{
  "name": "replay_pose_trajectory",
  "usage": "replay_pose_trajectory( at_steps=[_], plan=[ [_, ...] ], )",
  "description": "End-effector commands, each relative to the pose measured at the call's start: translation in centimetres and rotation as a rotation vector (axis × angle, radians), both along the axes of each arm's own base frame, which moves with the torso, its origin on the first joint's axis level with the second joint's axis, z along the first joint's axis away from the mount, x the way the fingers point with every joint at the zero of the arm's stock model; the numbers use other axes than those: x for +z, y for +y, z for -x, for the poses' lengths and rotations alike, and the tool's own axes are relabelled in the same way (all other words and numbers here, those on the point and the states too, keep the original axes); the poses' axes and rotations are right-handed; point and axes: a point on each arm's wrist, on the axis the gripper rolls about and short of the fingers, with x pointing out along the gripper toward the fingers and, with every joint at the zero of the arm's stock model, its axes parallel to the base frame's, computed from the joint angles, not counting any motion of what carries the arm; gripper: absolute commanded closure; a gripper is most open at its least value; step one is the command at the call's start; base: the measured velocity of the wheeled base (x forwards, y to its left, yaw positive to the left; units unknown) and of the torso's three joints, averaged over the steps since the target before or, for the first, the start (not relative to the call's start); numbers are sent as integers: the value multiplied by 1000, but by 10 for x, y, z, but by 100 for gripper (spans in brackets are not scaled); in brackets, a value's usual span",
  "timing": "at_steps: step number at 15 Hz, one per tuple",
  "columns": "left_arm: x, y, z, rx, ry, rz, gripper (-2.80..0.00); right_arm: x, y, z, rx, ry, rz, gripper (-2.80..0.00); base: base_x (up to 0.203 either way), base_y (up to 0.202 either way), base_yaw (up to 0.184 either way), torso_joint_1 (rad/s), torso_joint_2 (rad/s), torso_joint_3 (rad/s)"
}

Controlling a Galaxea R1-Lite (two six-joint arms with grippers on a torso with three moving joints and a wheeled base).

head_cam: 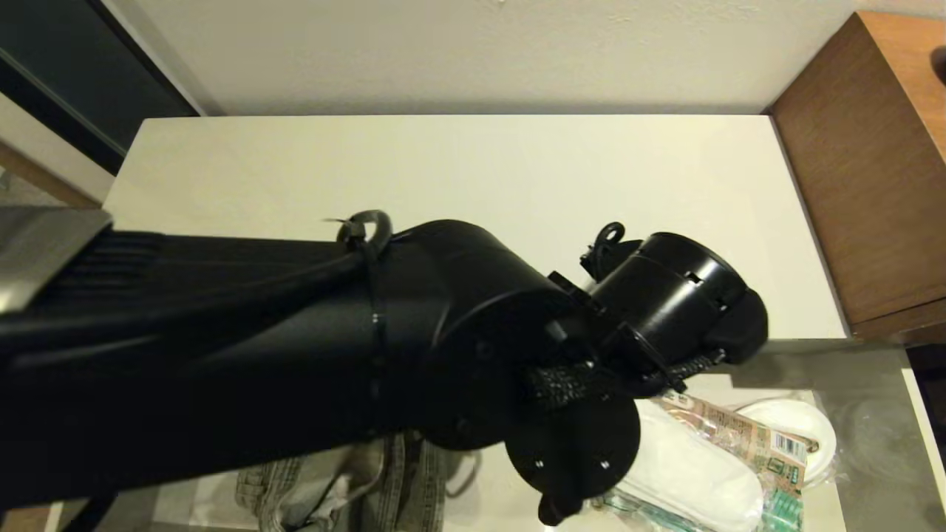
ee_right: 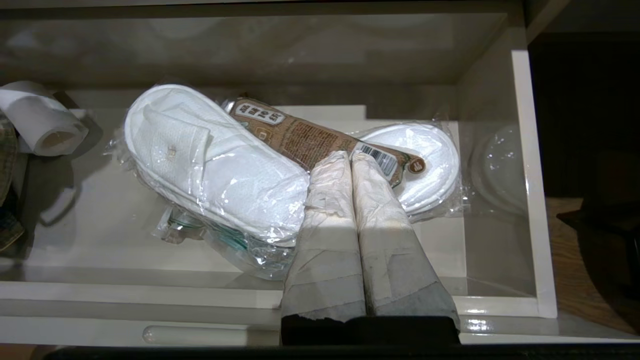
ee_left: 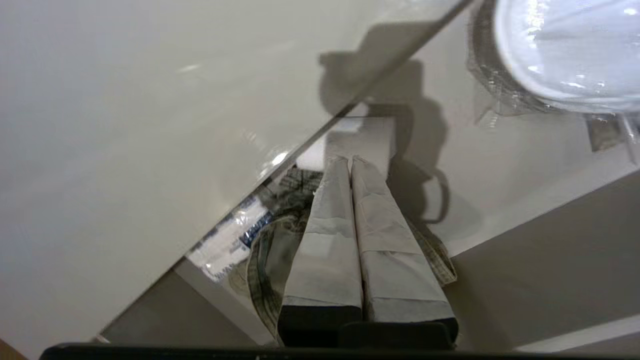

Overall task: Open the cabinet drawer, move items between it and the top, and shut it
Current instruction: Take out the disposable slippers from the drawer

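The cabinet drawer (ee_right: 531, 210) stands pulled out below the top (head_cam: 473, 170). In it lie white wrapped slippers (ee_right: 210, 160) (head_cam: 687, 473) on the right and a grey-green denim garment (ee_left: 265, 270) (head_cam: 369, 488) on the left. My left arm (head_cam: 458, 325) reaches across the top's front edge. Its gripper (ee_left: 350, 161) is shut and holds nothing, hanging above the denim near the top's edge (ee_left: 125, 125). The right gripper (ee_right: 350, 156) is shut and holds nothing, hovering over the slippers in front of the drawer.
A brown printed packet (ee_right: 300, 135) (head_cam: 739, 436) lies across the slippers. A white paper roll (ee_right: 40, 125) sits in the drawer by the denim. A brown wood-grain desk (head_cam: 865, 170) adjoins the top on the right. A wall runs behind.
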Motion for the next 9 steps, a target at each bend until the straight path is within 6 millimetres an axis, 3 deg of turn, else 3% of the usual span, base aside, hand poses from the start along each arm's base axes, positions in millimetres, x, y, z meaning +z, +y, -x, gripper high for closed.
replay_pose_trajectory(
  at_steps=[1,3,4,6,7,9],
  plan=[
    [-3,10,-16,70,8,13,0,-1,0,2,0,-21,0,0,0,0,0,0,0,0],
    [-28,24,-64,234,44,34,0,-1,0,2,0,-21,0,0,0,0,0,0,0,0],
    [-36,27,-75,279,56,52,0,-1,0,2,0,-21,0,0,0,0,0,0,0,0],
    [-34,35,-85,299,74,76,0,-1,0,2,0,-21,0,0,0,0,0,0,0,0],
    [-32,53,-106,358,86,95,0,-1,0,2,0,-21,0,0,0,0,0,0,0,0],
    [-29,118,-157,550,100,134,0,-1,0,2,0,-21,0,0,0,0,0,0,0,0]
  ],
)
